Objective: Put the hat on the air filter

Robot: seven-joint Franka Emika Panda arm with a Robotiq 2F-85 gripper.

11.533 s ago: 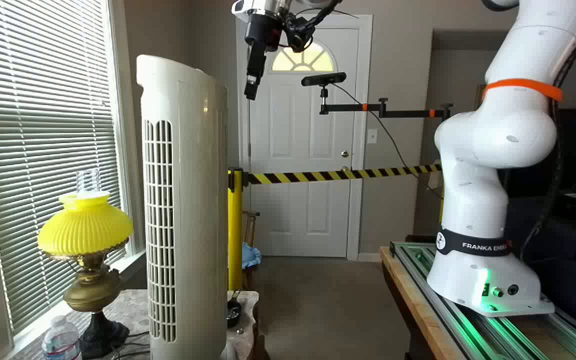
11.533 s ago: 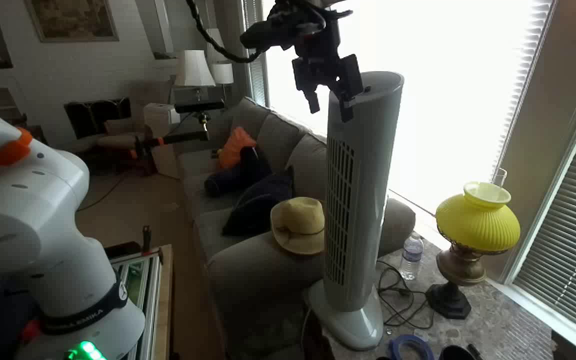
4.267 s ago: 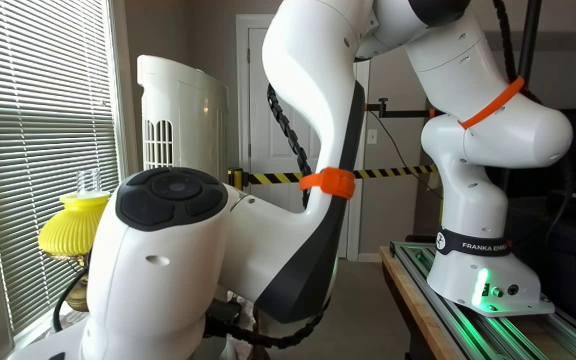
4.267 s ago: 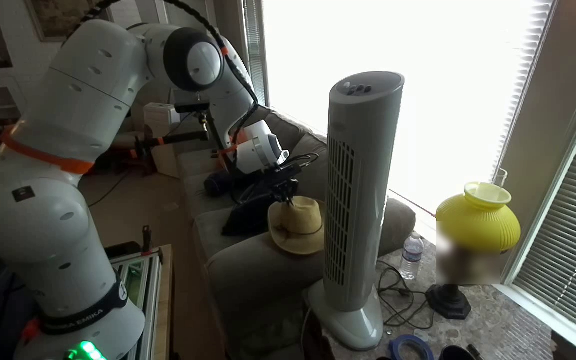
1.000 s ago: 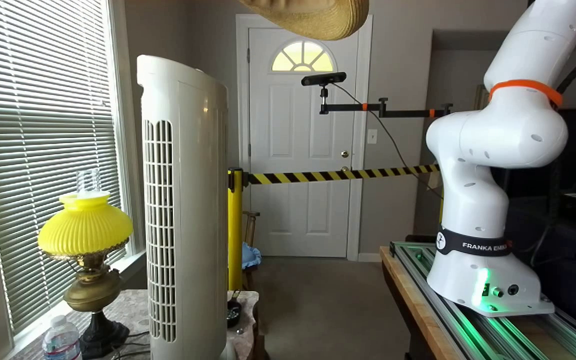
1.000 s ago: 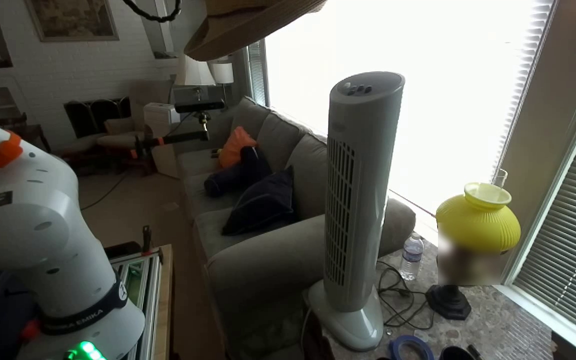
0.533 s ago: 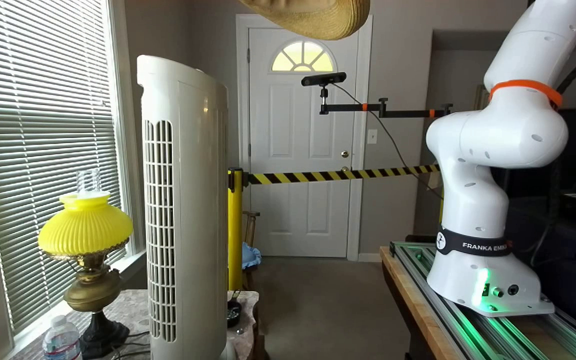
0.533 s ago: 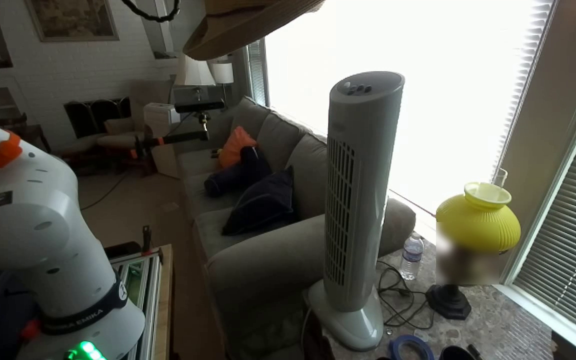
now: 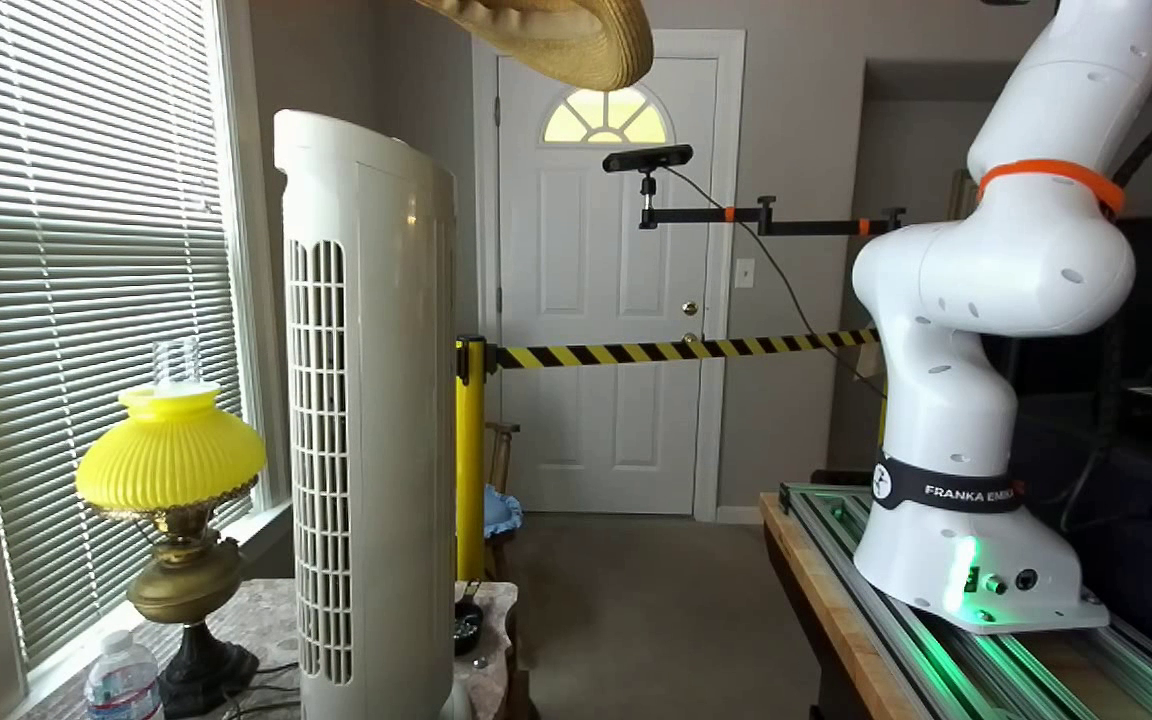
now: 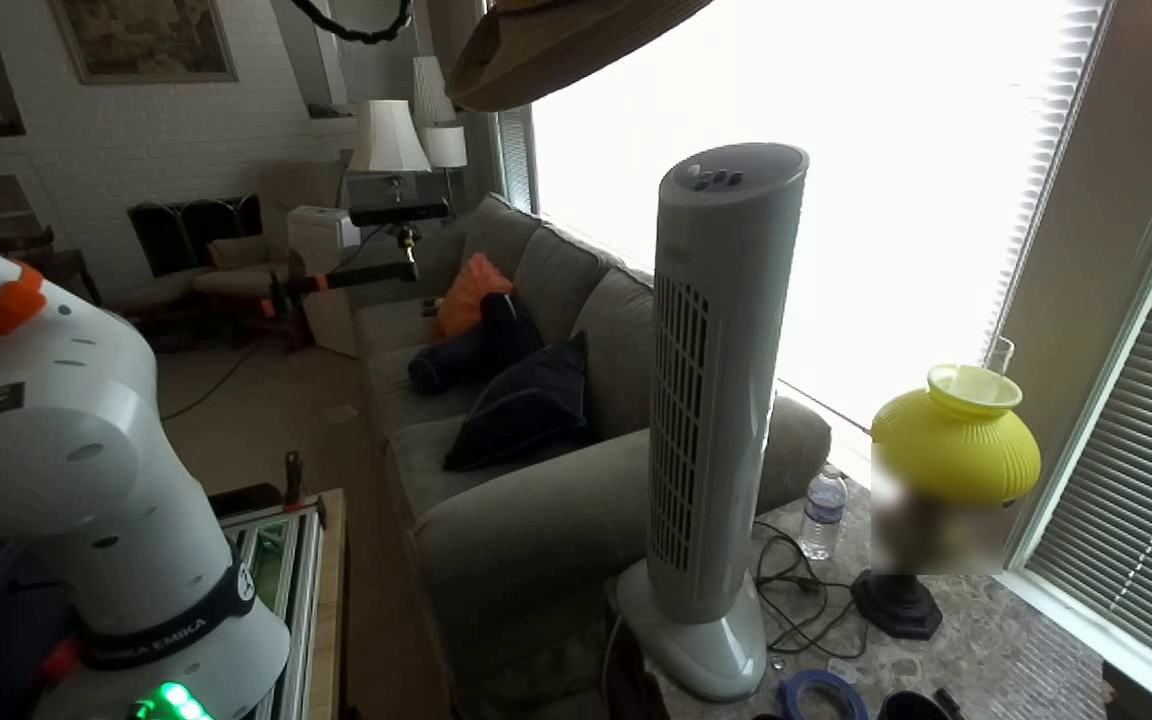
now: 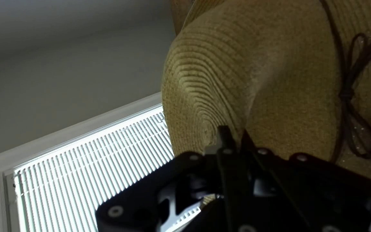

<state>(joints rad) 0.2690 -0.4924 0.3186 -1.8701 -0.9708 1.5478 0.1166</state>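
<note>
While tight in one narrow pincer (image 11: 235, 137), one hat (image 11: 275, 80) aloft, apart from one air filter (image 9: 386, 400).

On the stone-patterned table (image 10: 1021, 645)

The white tower air filter (image 10: 721, 390) stands upright on the mottled top. A dark cord (image 10: 804, 580) lies loosely coiled between it and the yellow-shaded lamp (image 10: 956, 440), which rests on its black foot. A labelled water bottle (image 10: 823, 512) stands just beside the cord. Nearer the camera in an exterior view, a blue tape roll (image 10: 822, 677) lies flat beside a black cup-like container (image 10: 908, 708), both cut off at the bottom.
</note>
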